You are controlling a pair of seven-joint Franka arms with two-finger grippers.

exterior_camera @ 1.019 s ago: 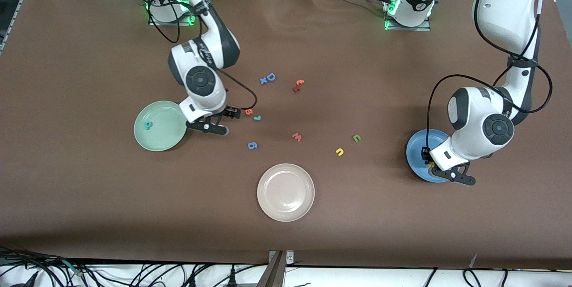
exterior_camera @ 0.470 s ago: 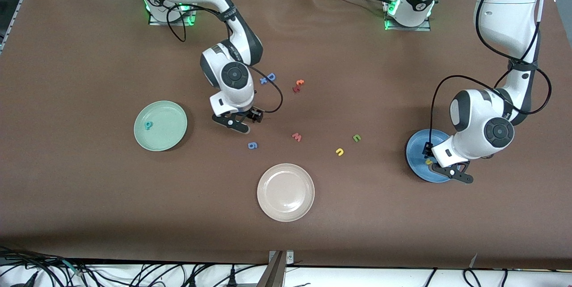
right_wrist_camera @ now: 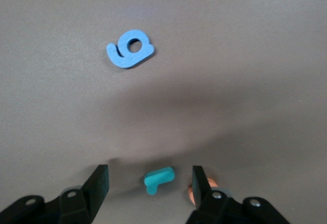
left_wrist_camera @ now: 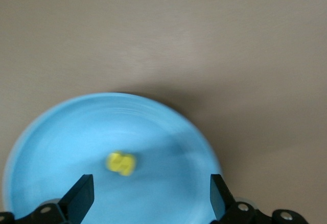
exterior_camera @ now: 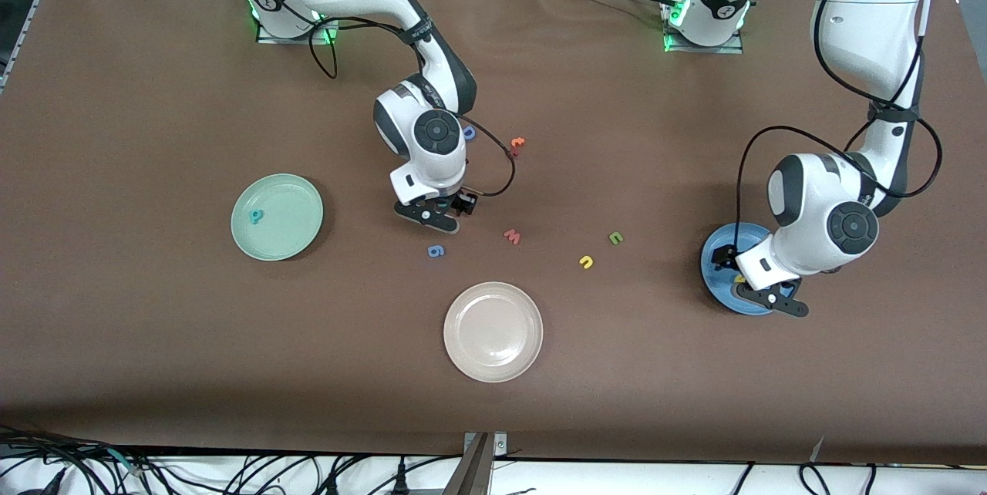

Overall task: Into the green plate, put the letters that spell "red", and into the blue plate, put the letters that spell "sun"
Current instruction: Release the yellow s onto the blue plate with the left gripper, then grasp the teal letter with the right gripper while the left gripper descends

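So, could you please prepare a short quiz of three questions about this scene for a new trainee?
1. True or false: the yellow letter lies in the blue plate, between the open fingers of the left gripper.
2. Which letter lies between the fingers of the right gripper? A) the blue "6" B) the small teal letter C) the pinkish-red "w"
3. Fill in: the green plate holds one letter, whose colour is ____.

Key: 1 true; 2 B; 3 teal.
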